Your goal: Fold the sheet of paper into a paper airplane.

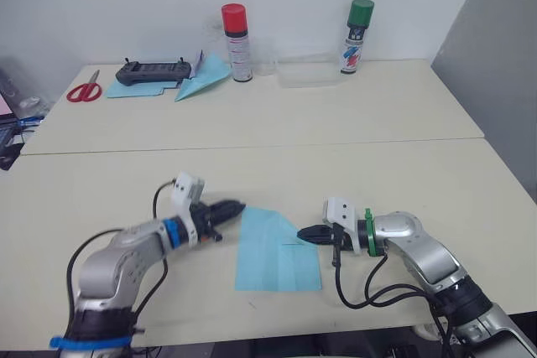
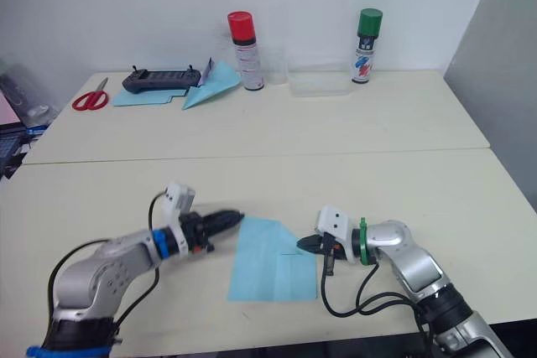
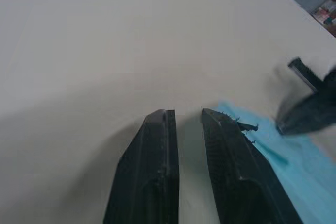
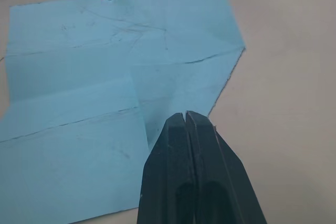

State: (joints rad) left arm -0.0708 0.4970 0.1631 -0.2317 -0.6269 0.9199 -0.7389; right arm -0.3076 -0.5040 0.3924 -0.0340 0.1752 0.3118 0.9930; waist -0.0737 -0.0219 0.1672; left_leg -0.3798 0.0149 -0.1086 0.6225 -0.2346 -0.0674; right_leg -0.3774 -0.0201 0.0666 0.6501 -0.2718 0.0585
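The sheet of paper (image 1: 275,251) lies flat on the desk (image 1: 403,182) near the front edge, between the two grippers; it is light blue, creased by earlier folds, and one far corner on the right side is folded in, leaving a slanted edge there. The right gripper (image 1: 304,234) rests low at the sheet's right edge, just at the end of that slanted fold, its two black fingers pressed together with no gap; in the right wrist view the closed fingertips (image 4: 186,121) lie over the paper beside the folded corner, though whether they pinch any paper cannot be told. The left gripper (image 1: 238,206) points at the sheet's far left corner, its tip just at the paper's edge; in the left wrist view its fingers (image 3: 157,145) stand slightly apart with a narrow strip of bare desk showing between them, holding nothing, and the blue paper begins beside the finger nearer the sheet. A seam runs across the desk beyond the arms. Well apart, toward the far left corner, red-handled scissors (image 1: 85,90) lie on the surface, and next to them a black controller (image 1: 152,72) sits on a flat light blue sheet (image 1: 126,90), with a sharp-nosed light blue paper dart (image 1: 201,78) touching it. Along the far edge stand a red-capped spray can (image 1: 237,43), a clear plastic box (image 1: 308,71) and a green-capped spray can (image 1: 357,36).
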